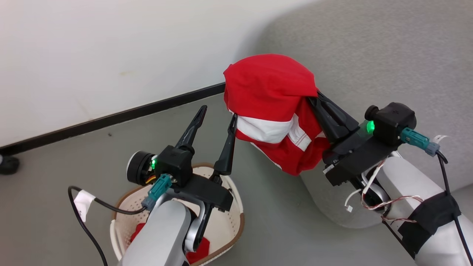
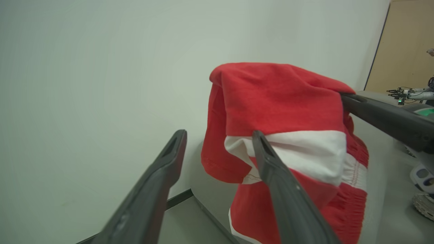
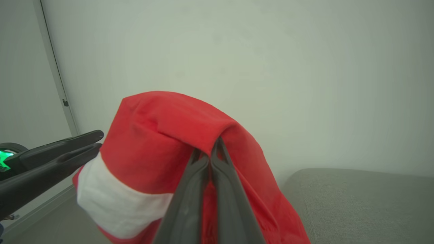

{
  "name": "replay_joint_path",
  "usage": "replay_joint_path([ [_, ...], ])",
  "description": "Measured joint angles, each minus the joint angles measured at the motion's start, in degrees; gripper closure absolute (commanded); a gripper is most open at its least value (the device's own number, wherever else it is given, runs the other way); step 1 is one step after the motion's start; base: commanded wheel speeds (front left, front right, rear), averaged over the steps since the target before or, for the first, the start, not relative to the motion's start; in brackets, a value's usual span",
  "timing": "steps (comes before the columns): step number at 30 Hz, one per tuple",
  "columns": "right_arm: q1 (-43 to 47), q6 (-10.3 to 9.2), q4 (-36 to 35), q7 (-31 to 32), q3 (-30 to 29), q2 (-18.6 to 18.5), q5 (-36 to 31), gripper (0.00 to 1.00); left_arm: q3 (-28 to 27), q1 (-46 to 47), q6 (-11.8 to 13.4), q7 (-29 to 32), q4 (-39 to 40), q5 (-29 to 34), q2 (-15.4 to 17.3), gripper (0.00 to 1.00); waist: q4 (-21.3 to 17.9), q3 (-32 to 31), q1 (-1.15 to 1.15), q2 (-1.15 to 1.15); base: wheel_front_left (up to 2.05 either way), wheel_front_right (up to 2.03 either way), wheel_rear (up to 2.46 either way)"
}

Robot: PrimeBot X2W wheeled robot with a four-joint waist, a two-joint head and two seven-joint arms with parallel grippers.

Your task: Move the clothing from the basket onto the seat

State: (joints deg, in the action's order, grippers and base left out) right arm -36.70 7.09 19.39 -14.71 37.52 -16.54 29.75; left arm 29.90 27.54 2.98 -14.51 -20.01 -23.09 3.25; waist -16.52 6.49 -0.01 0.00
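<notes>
A red garment of the clothing (image 1: 269, 85) with a white band hangs in the air over the seat's left edge, and my right gripper (image 1: 313, 98) is shut on its top fold. The pinch is plain in the right wrist view, where the closed fingertips (image 3: 215, 145) bite into the red cloth (image 3: 159, 135). My left gripper (image 1: 218, 112) stands open just left of the garment, its right finger beside the white band (image 2: 305, 149), nothing between its fingers. Below it sits the basket (image 1: 236, 199) with more red clothing (image 1: 197, 253) inside, partly hidden by my left forearm. The grey seat (image 1: 369, 55) is at right.
A white wall with a black baseboard (image 1: 111, 118) runs behind the grey floor (image 1: 55, 177). The seat's rounded front corner (image 1: 329, 207) lies under my right wrist. A dark wheel-like object (image 1: 7, 164) sits at the far left by the wall.
</notes>
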Motion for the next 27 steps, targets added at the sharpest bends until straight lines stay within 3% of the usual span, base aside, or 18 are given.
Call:
replay_joint_path([
  [15,1.6,0.0,-1.2,0.0,-1.1,0.1,0.0,1.0,0.6,-0.2,-1.1,0.0,-0.4,1.3,-0.3,0.0,-9.7,-0.7,0.0,0.0,0.0,0.0,0.0],
  [27,-2.6,0.01,-0.4,0.0,-7.8,-8.2,-1.5,1.0,4.6,-0.1,-0.9,0.0,-1.1,1.6,-0.6,0.0,-11.0,2.3,0.01,0.0,0.0,0.0,0.0],
])
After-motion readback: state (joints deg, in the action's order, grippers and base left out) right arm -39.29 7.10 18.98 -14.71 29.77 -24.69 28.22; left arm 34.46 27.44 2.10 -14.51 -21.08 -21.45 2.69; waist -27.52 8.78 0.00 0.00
